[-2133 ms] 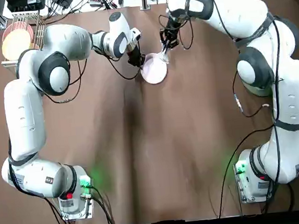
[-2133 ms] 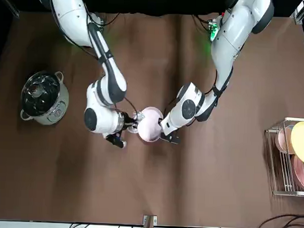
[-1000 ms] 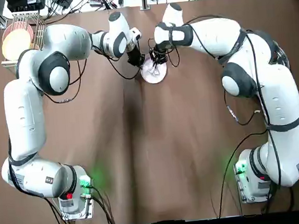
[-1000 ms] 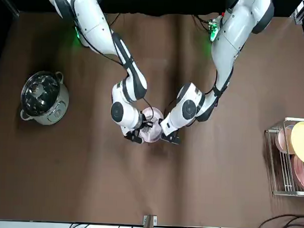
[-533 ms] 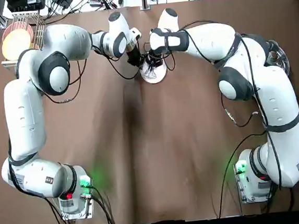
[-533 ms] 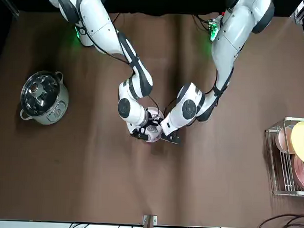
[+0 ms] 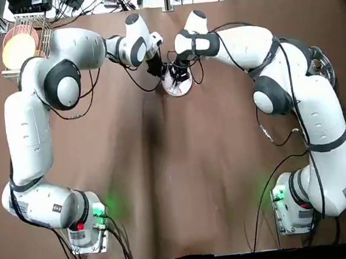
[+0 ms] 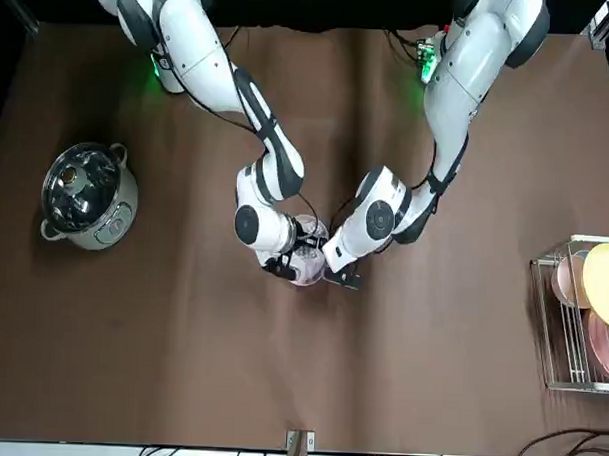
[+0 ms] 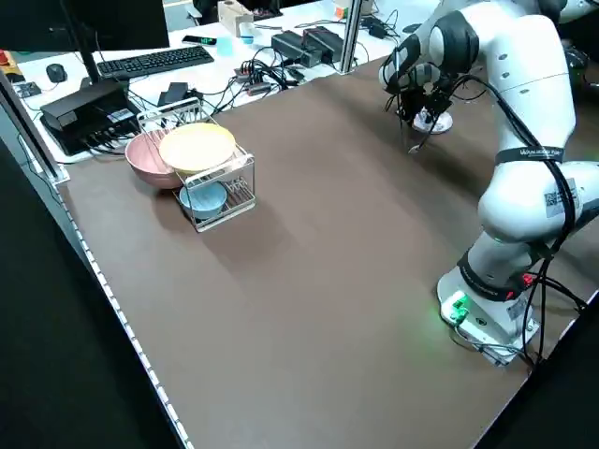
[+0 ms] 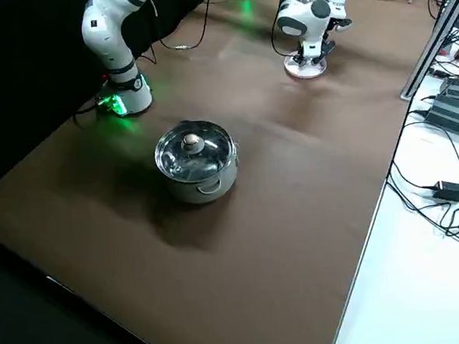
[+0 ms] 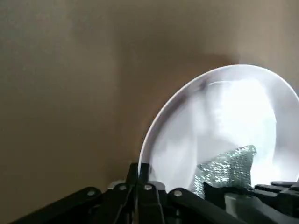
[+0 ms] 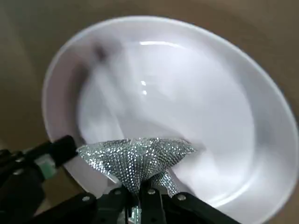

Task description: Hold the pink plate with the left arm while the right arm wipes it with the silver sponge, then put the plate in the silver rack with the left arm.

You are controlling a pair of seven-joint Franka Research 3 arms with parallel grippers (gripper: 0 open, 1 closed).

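No brand can be read. A pale label [image 9: 564, 193] on the left arm [image 9: 533, 103] and another on the black box [image 9: 89, 117] carry print too small to make out.

The surface [image 7: 186, 207] is plain brown, softly creased, with a pale edge. In its far left corner stands the rack [image 9: 245, 190], holding a yellow dish [image 9: 197, 148], a pink bowl [image 9: 150, 159] and, lower down, a blue bowl [image 9: 204, 199]. The pot [image 8: 88, 195], lidded in glass, sits on the robot's right side. Beyond the far edge, a white desk [image 9: 220, 61] carries a keyboard [image 9: 155, 62], a mouse [image 9: 56, 73], a monitor [image 9: 117, 26] and tangled cables [image 9: 271, 70].

The plate [image 12: 187, 98] is between the two arms, over the far middle part of the surface. The left jaws [image 11: 144, 167] are closed on its rim, pinching it with no more gap than its thickness. The right jaws [image 12: 138, 189] are closed on the bunched sponge [image 12: 135, 158], which lies over the plate's inner face; whether it presses there I cannot tell.
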